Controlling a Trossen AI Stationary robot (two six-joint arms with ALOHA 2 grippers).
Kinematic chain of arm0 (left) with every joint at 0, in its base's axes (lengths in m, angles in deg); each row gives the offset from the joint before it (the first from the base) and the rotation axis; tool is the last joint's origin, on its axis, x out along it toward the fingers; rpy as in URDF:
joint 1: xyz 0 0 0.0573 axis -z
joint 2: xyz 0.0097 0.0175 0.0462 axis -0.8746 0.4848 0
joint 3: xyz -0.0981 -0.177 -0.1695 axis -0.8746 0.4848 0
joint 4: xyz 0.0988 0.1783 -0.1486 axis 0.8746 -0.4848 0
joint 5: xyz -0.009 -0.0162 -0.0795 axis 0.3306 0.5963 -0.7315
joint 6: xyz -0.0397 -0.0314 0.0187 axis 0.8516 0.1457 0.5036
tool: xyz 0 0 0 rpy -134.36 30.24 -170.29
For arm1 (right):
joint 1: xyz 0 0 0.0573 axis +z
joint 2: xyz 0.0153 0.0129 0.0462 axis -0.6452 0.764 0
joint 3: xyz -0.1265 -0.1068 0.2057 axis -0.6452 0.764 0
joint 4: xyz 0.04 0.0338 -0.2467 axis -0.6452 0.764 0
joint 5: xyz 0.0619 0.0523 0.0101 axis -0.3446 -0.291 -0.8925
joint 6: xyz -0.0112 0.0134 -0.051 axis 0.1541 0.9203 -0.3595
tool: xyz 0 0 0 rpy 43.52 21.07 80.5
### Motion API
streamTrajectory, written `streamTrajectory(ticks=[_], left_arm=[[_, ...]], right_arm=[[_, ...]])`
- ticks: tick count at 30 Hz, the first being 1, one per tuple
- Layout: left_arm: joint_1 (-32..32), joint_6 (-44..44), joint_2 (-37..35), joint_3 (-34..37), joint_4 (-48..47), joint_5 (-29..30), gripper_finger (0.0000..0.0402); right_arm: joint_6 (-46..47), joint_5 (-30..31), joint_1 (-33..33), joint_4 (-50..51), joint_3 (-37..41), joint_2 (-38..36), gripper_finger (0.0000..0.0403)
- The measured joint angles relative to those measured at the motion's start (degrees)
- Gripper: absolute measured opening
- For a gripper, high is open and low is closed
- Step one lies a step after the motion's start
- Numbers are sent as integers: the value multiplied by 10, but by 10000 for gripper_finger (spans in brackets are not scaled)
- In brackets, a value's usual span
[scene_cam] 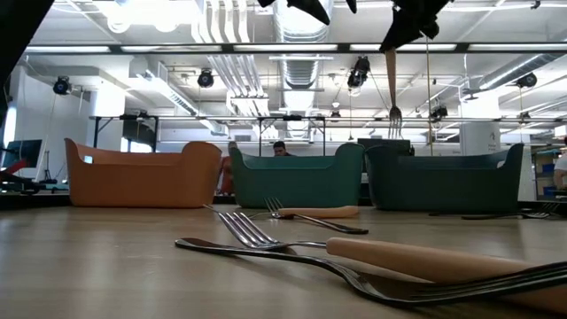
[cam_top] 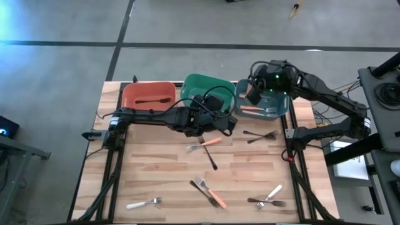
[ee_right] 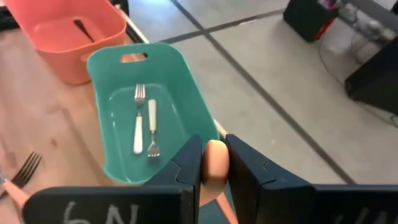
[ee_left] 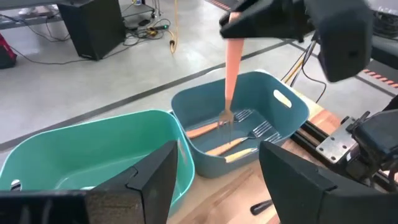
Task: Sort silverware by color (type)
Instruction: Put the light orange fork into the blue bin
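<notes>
While my right hand (ee_right: 213,163) pinches an orange fork (ee_left: 229,74) tines-down over the teal bin (ee_left: 292,115), my left hand (ee_left: 217,180) hangs spread; next, release onto 3 orange forks (ee_left: 214,138).

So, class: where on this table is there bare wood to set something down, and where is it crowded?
Free: the left strip below the orange bin, above the white fork. Crowded: around the left end effector by the green bin, and the forks in front.
</notes>
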Motion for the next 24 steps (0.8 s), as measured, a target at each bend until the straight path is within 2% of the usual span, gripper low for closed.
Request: streamTrajectory(ticks=[6, 10, 12, 20, 24], left_arm=[[0, 4, 0, 0, -4, 0, 210], [0, 4, 0, 0, -5, 0, 210], [0, 4, 0, 0, -5, 0, 210], [2, 4, 0, 0, -7, -1, 210], [5, 4, 0, 0, -26, -7, 210]], right_arm=[[-31, 17, 0, 31, -18, 0, 43], [-71, 124, 0, 84, -15, 11, 43], [-79, 156, -4, 106, -7, 22, 43], [-103, 159, -35, 120, 20, 77, 43], [-98, 159, -45, 145, 20, 99, 95]])
